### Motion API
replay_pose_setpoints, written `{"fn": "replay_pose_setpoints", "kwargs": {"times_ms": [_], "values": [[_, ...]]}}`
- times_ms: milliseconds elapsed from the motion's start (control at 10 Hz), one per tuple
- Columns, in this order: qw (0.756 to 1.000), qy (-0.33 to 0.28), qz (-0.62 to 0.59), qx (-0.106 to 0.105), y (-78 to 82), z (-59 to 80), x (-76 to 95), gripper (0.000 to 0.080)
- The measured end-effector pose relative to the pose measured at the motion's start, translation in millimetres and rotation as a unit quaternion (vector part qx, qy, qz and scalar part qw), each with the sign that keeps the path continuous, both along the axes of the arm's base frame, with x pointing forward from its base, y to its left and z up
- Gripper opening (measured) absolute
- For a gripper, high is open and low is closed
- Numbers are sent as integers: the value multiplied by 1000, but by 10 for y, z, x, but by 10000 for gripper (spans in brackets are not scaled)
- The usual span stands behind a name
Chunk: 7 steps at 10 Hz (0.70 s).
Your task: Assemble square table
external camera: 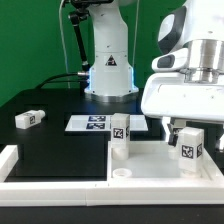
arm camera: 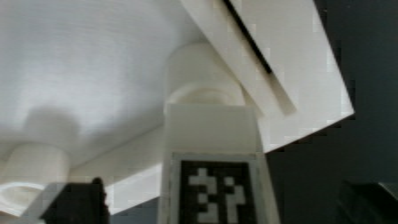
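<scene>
Roughly halfway, by my reckoning: the slab (external camera: 150, 160) lies recess-up at the near side of the table, on the exterior view's right, and two legs stand upright on it. The left leg (external camera: 120, 133) rises from the slab's far corner on that view's left, with nothing touching it. The right leg (external camera: 188, 146) stands at the near corner on the view's right. The gripper (external camera: 187, 132) hangs tilted at the leg's upper part with jaws wide; in the wrist view the fingers (arm camera: 71, 205) flank the leg with a gap on each side, so nothing is held. This leg looks upright and seated, though I cannot tell whether it is fully home. A short white stub (external camera: 120, 172) sits at the slab's near corner below the left leg; it may be a third leg, but that is unclear. The loose leg (external camera: 27, 118) lies well apart on the black table, on the exterior view's left of the marker board (external camera: 95, 123). Fetching and seating that leg seems to be what is left.
</scene>
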<state>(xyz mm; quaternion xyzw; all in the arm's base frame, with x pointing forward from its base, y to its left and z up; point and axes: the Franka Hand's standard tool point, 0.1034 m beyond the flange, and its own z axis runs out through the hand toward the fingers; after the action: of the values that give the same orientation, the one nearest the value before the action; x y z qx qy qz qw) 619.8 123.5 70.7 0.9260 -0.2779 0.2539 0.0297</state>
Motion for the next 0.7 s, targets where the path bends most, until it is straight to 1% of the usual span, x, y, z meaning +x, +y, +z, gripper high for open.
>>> {"fn": "replay_pose_setpoints", "kwargs": {"times_ms": [200,300,400,500,600,700], "values": [[1000,0,5,-1,-7,27,12,648],[1000,-4,11,7,-36,146,57,648],[1000,-7,15,20,-82,262,113,648],[999,-10,19,30,-86,336,170,648],[999,-9,29,30,-126,383,218,648],[998,17,38,40,-262,460,279,648]]}}
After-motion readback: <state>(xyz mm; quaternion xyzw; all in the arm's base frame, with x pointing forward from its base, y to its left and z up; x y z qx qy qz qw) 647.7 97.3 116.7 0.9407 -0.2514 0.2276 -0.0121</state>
